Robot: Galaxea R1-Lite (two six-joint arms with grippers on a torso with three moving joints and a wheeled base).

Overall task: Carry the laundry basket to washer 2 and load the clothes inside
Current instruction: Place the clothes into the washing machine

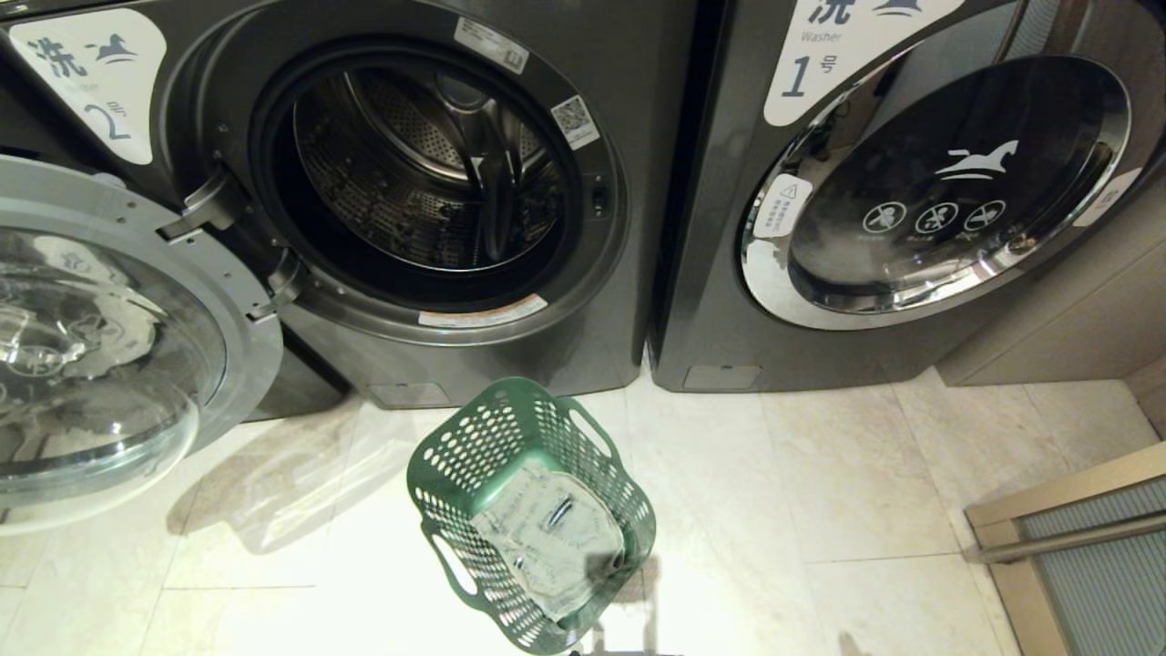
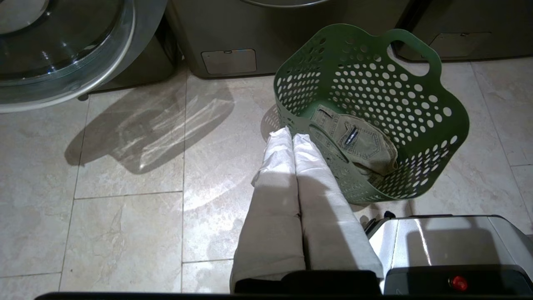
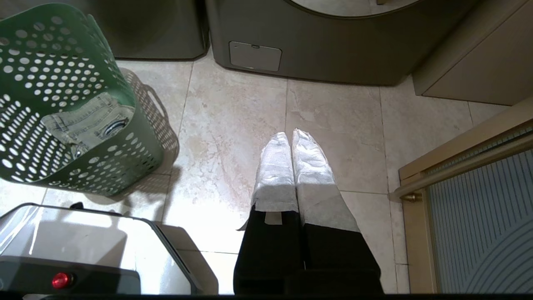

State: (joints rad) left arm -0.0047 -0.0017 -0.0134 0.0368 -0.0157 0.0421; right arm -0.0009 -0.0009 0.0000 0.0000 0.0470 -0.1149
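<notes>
The green laundry basket [image 1: 455, 456] stands on the tiled floor before washer 2 [image 1: 437, 173], whose door [image 1: 100, 337] hangs open to the left, showing the drum. The folded pale denim clothes [image 1: 547, 538] lie on the basket's floor. In the left wrist view my left gripper [image 2: 291, 135] is shut on nothing, its white-wrapped tips just short of the basket [image 2: 374, 83] holding the clothes [image 2: 358, 141]. My right gripper [image 3: 291, 135] is shut and empty over bare tiles, apart from the basket [image 3: 62, 62] and the clothes [image 3: 87, 121] at its side. Neither arm shows in the head view.
Washer 1 [image 1: 911, 182] stands with its door shut to the right of washer 2. A beige cabinet [image 1: 1075, 310] and a ribbed glass door frame [image 1: 1075, 547] bound the right side. My own base [image 2: 449, 250] sits just on the near side of the basket.
</notes>
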